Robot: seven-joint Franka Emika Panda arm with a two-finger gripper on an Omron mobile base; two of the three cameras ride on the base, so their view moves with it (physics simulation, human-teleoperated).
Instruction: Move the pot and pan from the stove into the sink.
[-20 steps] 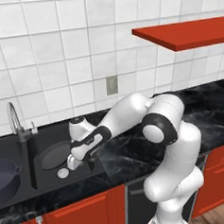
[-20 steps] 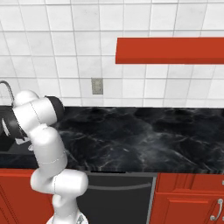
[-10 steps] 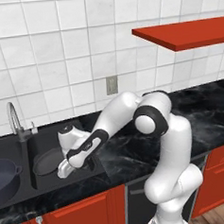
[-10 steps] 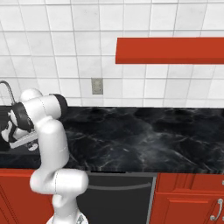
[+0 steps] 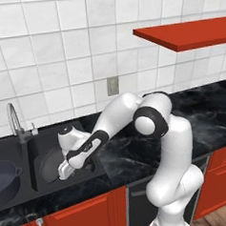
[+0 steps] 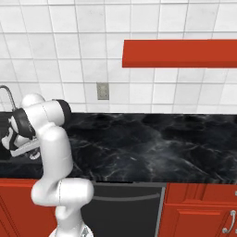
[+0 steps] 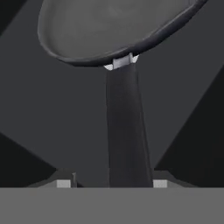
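Taking the sink [image 5: 35, 139] as the landmark and reading leftward to rightward: the pot [image 5: 5, 177] already sits in its left basin, and the pan [image 5: 50, 164] lies in its right basin, so the task looks all but done. The pan's handle, its long axis, runs back toward the end effector [image 5: 66, 171], whose fingers flank it, parted and seemingly letting go.

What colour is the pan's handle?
Black; the pan handle shows best in the hand view.
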